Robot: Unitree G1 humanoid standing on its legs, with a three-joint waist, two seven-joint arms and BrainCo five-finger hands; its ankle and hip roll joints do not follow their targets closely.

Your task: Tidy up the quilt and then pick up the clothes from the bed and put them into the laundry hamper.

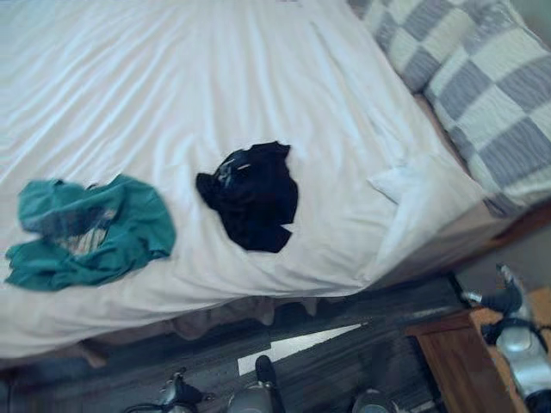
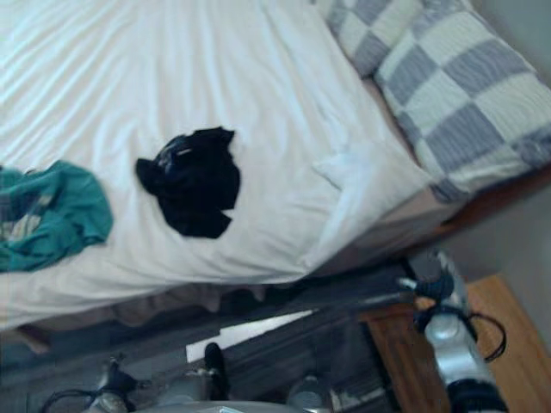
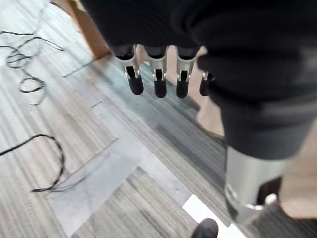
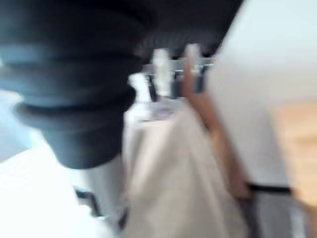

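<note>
White quilt [image 1: 215,77] covers the bed from edge to edge in the two eye views, lying mostly flat with long shallow creases, and its corner [image 1: 405,185] nearest the pillows is folded back on itself. Two grey-and-white checked pillows [image 1: 469,64] lie at the head of the bed, on the robot's right. A crumpled black garment [image 1: 254,194] lies on the quilt near the middle of the near side, and a bunched teal garment [image 1: 90,228] lies well apart from it towards the robot's left, close to the near edge. The right eye view shows less of the teal garment, which its left border cuts off.

Grey wood-plank flooring [image 3: 59,148] runs along the bedside. A wooden bedside cabinet [image 2: 508,335] stands at the lower right, below the pillows.

The right hand [image 2: 430,280] hangs beside the bed's corner, over the floor by the cabinet; its fingers are straight and open, though its wrist view is blurred. The left wrist view shows the left hand [image 3: 158,74] over the plank floor with its fingers straight and relaxed, holding nothing. That view also takes in a brown wooden bed leg [image 3: 89,29].
</note>
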